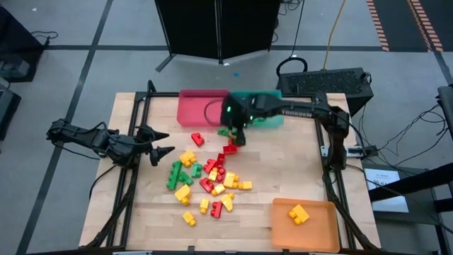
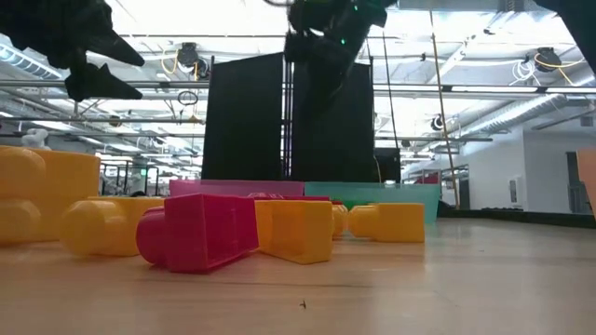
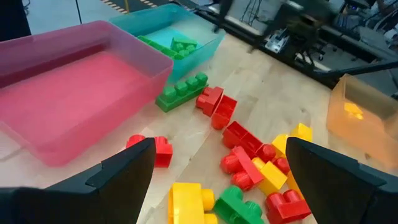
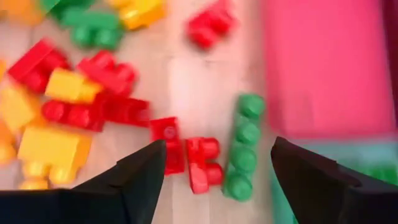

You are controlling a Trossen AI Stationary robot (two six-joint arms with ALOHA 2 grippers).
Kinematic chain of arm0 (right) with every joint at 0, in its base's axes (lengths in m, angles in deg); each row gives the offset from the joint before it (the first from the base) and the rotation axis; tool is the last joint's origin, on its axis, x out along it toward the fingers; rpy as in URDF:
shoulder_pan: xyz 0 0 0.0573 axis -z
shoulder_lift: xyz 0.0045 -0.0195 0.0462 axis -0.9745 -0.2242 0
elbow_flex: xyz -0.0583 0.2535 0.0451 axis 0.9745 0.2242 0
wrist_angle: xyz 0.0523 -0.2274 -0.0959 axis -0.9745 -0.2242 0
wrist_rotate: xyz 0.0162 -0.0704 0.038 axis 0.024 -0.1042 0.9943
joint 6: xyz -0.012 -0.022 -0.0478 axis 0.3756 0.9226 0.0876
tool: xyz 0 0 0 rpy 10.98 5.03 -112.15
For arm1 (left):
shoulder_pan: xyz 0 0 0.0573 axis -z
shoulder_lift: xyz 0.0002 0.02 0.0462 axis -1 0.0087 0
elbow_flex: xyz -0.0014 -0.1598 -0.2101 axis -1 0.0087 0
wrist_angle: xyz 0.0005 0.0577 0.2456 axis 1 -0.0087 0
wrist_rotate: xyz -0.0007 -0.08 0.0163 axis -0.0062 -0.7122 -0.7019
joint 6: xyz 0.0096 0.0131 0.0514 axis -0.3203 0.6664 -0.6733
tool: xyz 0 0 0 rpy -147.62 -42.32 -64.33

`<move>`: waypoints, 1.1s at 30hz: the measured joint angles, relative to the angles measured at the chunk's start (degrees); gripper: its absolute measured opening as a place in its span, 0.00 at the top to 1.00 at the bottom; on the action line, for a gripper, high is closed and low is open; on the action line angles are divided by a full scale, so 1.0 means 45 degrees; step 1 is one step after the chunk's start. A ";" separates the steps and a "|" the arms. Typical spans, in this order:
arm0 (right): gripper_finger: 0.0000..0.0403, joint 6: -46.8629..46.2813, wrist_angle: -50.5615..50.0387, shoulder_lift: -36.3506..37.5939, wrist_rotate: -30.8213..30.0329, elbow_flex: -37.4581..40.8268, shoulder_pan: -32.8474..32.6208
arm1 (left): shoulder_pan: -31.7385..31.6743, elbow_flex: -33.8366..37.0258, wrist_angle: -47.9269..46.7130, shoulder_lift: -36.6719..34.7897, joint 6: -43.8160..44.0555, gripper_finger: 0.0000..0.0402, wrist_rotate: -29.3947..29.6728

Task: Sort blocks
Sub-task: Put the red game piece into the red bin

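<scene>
Dozens of blocks (image 1: 209, 180) lie heaped mid-table, one yellow already in the near orange tray (image 1: 306, 225). They look light, stiff and slick; pinch across flat sides. Farther off, the left gripper (image 1: 164, 143) waits spread, and the right gripper (image 1: 236, 134), jaws parted and empty, hovers over a long green block (image 4: 244, 146) beside the teal tray (image 1: 272, 119).

table top (image 1: 297, 177): pale wood planks, matt, with visible grain
small studded toy blocks in red, green and yellow (image 1: 212, 177): smooth plastic with a slight gloss
red rectangular tray (image 3: 74, 93): translucent plastic, satin, smooth walls
teal rectangular tray (image 3: 186, 31): translucent plastic, smooth
orange rectangular tray (image 1: 315, 230): translucent plastic, smooth
left gripper (image 3: 217, 171): dark matt plastic fingers
right gripper (image 4: 214, 171): dark matt fingers, same finish
frame around the table (image 1: 333, 166): black metal bars, matt
</scene>
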 joint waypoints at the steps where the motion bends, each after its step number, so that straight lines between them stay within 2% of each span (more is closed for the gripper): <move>1: 0.31 0.0428 0.0075 -0.0092 -0.0172 -0.0002 -0.0350 | 0.0000 0.0000 -0.0036 0.0000 -0.0004 0.10 0.0000; 7: 0.31 0.0591 0.0178 -0.1113 -0.0427 0.0015 -0.1364 | 0.0000 0.0000 -0.0369 0.0000 0.0000 0.10 -0.0005; 18: 0.31 0.0246 0.0326 -0.3222 -0.0416 0.0010 -0.1861 | 0.0000 0.0000 -0.0424 -0.0005 0.0014 0.10 -0.0432; 23: 0.33 -0.0620 0.0310 -0.3940 -0.0743 0.0010 -0.1751 | 0.0000 0.0000 -0.0456 0.0000 0.0015 0.10 -0.0432; 25: 0.40 -0.0841 0.0243 -0.4002 -0.0906 0.0015 -0.1731 | 0.0000 0.0000 -0.0463 0.0000 0.0015 0.10 -0.0436; 27: 0.51 -0.0946 0.0371 -0.4007 -0.1027 0.0008 -0.1721 | 0.0001 0.0005 -0.0492 -0.0005 0.0015 0.10 -0.0437; 32: 0.92 -0.1293 0.0098 -0.3978 -0.1134 -0.0118 -0.1735 | 0.0000 0.0005 -0.0553 -0.0005 0.0010 0.10 -0.0442; 33: 0.95 -0.1290 -0.0056 -0.3978 -0.1148 -0.0244 -0.1738 | 0.0000 0.0005 -0.0553 -0.0005 0.0006 0.10 -0.0437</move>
